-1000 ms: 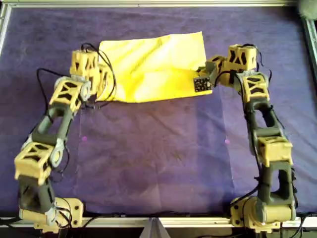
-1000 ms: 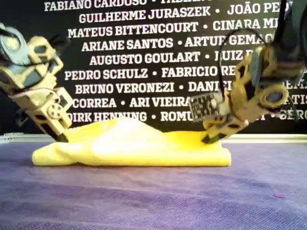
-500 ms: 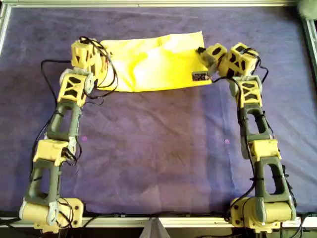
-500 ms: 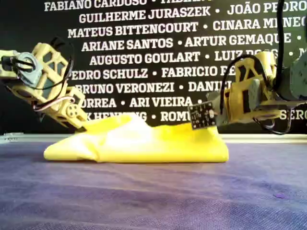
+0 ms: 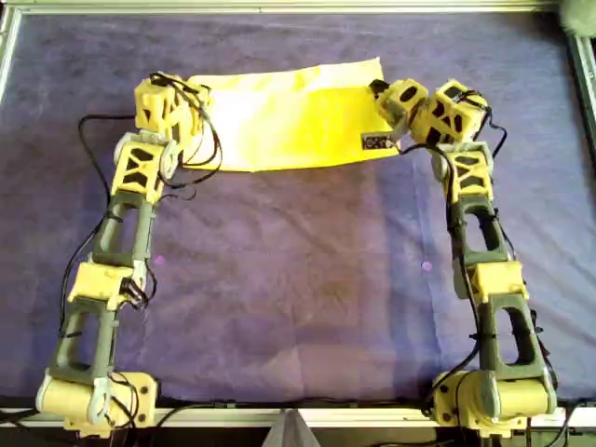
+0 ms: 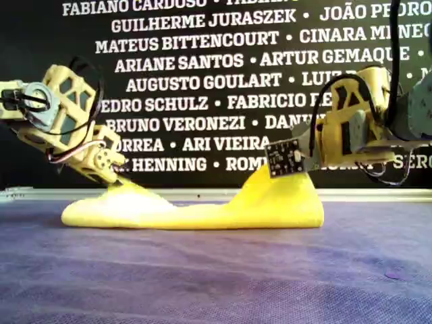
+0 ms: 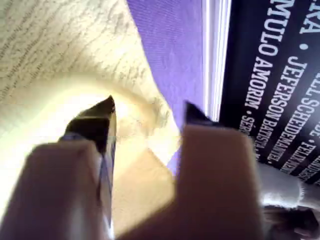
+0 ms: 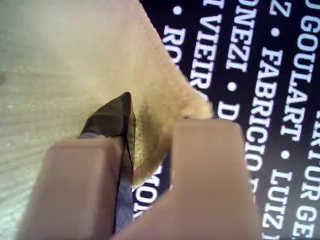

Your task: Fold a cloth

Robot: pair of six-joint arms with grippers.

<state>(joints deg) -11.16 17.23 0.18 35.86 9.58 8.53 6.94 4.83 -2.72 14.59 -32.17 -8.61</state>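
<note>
The yellow cloth (image 5: 289,116) lies folded into a wide strip at the far middle of the purple table covering. At the strip's overhead-left end, my left gripper (image 5: 191,112) stands open, fingers wide apart over the cloth (image 7: 60,50), whose edge runs between them. At the overhead-right end, my right gripper (image 5: 379,93) stands open at the cloth's (image 8: 60,60) corner. In the exterior view the cloth (image 6: 202,216) rises to a peak at that gripper and lies low in the middle, rising again to a smaller peak at the left gripper (image 6: 115,181).
The purple table covering (image 5: 298,279) spreads from the cloth to the near edge. A metal frame (image 5: 279,7) borders the far side, with a black banner of white names (image 6: 202,67) behind it. A small black circuit board (image 6: 283,156) hangs on the right gripper.
The folded layer has been carried to the far edge and the strip has narrowed. The cloth's middle bulge has sunk flat, while its end at the right gripper has risen into a peak.
</note>
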